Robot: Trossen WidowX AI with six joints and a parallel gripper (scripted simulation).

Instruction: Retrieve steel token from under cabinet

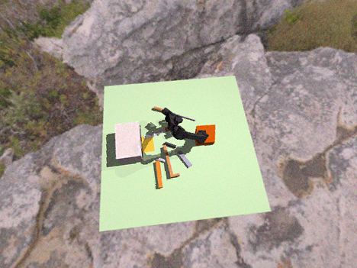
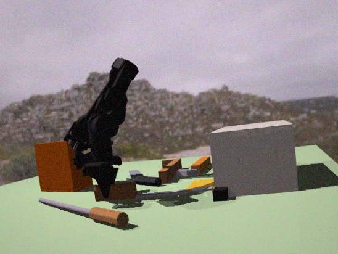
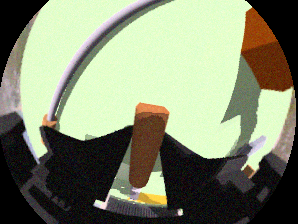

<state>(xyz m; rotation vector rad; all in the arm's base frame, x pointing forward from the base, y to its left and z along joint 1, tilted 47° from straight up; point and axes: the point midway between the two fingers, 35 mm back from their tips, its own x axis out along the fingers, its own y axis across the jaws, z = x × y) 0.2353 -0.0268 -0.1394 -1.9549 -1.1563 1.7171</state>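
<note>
The white cabinet (image 1: pixel 127 141) (image 2: pixel 253 161) stands on the table. The yellow marked area (image 1: pixel 148 146) (image 2: pixel 200 184) lies against its front. My gripper (image 2: pixel 106 195) (image 3: pixel 147 131) points down, low over the table, shut on the brown handle (image 2: pixel 123 191) (image 3: pixel 147 145) of a tool. The tool's thin grey shaft (image 2: pixel 173 193) runs toward the cabinet, over the edge of the yellow area. A small black block (image 2: pixel 220 193) shows near the shaft's far end; whether it belongs to the tool I cannot tell. I cannot make out the token, and the vent slots do not show.
A rod with a round orange-brown handle (image 1: pixel 157 109) (image 2: pixel 108 216) lies beside the gripper. On its other side are a black-handled grey tool (image 1: pixel 185 160) (image 2: pixel 148 180), an L-shaped brown piece (image 1: pixel 168 163) and an orange-handled tool (image 1: pixel 158 174) (image 2: pixel 201 164). An orange box (image 1: pixel 209 130) (image 2: pixel 52 166) stands at the arm's base.
</note>
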